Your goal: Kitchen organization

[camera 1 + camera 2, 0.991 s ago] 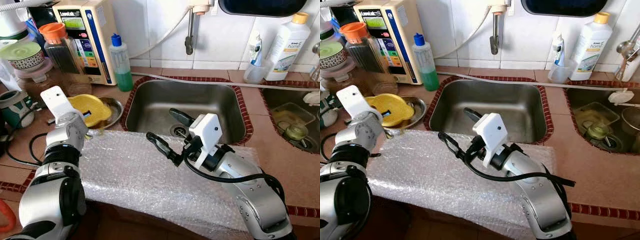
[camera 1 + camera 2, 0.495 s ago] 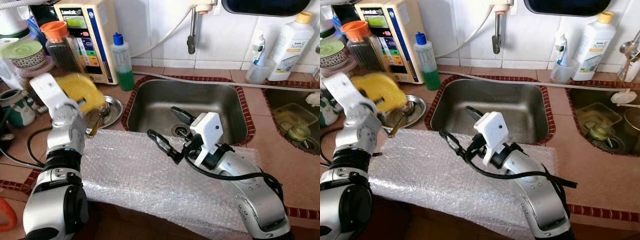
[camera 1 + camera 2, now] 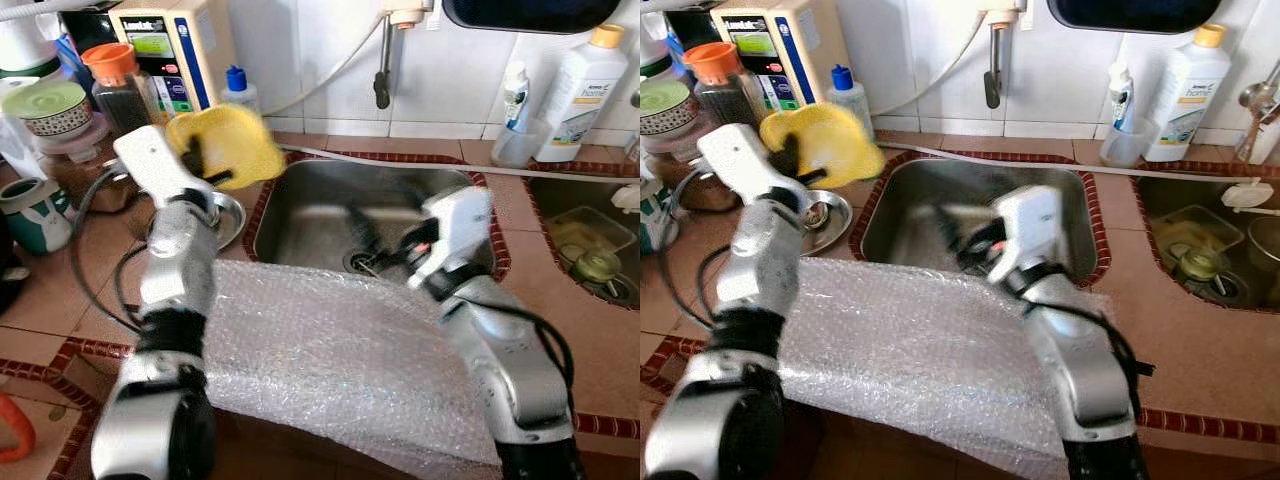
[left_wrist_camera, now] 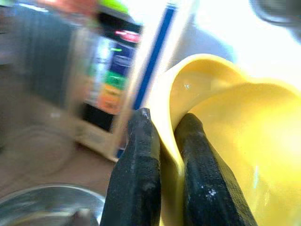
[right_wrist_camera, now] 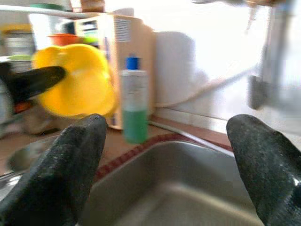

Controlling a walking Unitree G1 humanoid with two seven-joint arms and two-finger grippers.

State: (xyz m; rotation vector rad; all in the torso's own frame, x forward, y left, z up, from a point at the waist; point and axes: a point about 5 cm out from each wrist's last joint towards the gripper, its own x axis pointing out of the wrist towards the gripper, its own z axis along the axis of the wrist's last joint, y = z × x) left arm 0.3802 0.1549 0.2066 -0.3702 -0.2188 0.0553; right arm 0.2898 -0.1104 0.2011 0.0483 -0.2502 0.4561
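A: What is the room looking like?

B: A kitchen with white wall tiles. The terracotta-tiled surface (image 3: 560,290) is carrying a stainless steel sink basin (image 3: 310,215) at about twelve o'clock from the robot, and a sheet of clear bubble wrap (image 3: 320,350) is lying across the near edge at six o'clock, draping over the front. At ten o'clock a cream-coloured water purifier box (image 3: 170,45) is standing against the wall, with a clear bottle of green liquid with a blue cap (image 3: 848,92) just beside it. A white detergent bottle with an orange cap (image 3: 580,90) is standing at two o'clock.

A: And the thing being handled?

B: The left pincer (image 4: 164,155) is holding a soft yellow plastic bowl (image 3: 225,145) up in the air at eleven o'clock, above a round steel plate (image 3: 828,215). Its fingers are nearly closed, pinching the bowl's rim between them.

A: Which way is it pointing?

B: It is tilting on edge, its hollow side facing the robot, its rim buckling where it is pinched.

A: The other arm?

B: The right pincer (image 5: 164,160) is hovering over the sink, blurred, fingers spread wide apart and holding nothing.
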